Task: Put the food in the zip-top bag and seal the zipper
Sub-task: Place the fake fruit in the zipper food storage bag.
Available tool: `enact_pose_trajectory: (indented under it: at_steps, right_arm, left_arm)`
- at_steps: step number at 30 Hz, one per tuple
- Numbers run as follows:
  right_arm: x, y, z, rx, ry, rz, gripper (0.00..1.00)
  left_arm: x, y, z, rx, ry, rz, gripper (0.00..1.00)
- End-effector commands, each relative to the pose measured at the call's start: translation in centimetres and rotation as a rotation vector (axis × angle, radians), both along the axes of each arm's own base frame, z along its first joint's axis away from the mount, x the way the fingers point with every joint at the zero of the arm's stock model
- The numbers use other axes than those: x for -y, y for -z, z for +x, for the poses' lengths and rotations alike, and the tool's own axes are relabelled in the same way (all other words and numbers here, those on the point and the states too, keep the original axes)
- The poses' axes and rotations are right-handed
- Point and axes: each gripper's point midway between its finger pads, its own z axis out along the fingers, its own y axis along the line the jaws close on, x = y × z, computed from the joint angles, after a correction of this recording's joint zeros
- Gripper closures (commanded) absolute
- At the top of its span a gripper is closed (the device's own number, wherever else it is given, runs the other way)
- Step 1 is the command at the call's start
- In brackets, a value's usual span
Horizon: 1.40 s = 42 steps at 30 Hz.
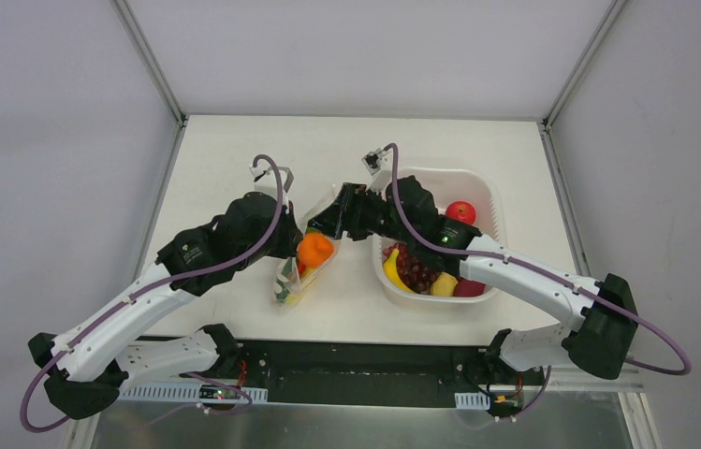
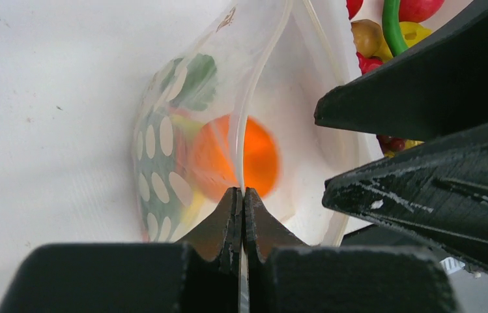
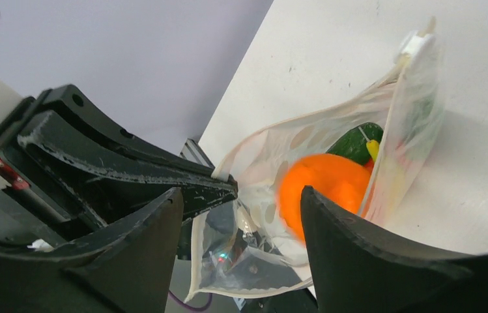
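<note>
White table (image 1: 234, 150), one zip-top bag (image 1: 287, 283), one orange fruit (image 1: 314, 250) inside; left tool (image 2: 242, 192) pinches the rim, right tool (image 3: 241, 195) opposite, open.

You see the zip-top bag (image 2: 156, 156) as thin, clear, glossy plastic; the orange fruit (image 3: 322, 186) inside looks smooth and shiny. Your left hand (image 2: 242, 195) is matt black plastic, rough-grained; the surface (image 1: 234, 159) is matt white.

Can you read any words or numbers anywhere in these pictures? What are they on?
None can be read.
The zip-top bag shows only white dots, no letters.
A small brown mark near its rim is too blurred to read.
The white basket shows no writing.
</note>
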Motion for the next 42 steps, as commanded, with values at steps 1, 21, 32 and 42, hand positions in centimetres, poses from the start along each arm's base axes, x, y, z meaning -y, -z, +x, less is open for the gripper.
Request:
enact_pose_trajectory:
  at_steps: [1, 21, 32, 42]
  right_arm:
    - [-0.5, -2.8, -0.9, 0.067, -0.072, 0.030, 0.31]
    - [11.0, -5.4, 2.3, 0.308, 0.380, 0.024, 0.19]
    - [17.9, 0.8, 6.4, 0.233, 0.593, -0.273, 0.17]
    - [16.2, 6.2, 7.3, -0.018, 0.350, -0.275, 0.42]
  left_arm:
    - [-0.6, -0.8, 0.5, 0.034, -0.047, -0.034, 1.00]
    - [-0.9, -0.5, 0.4, 0.032, -0.055, -0.026, 1.00]
    - [-0.9, -0.4, 0.3, 0.029, -0.055, -0.027, 1.00]
    - [-0.9, -0.1, 0.2, 0.025, -0.053, -0.032, 1.00]
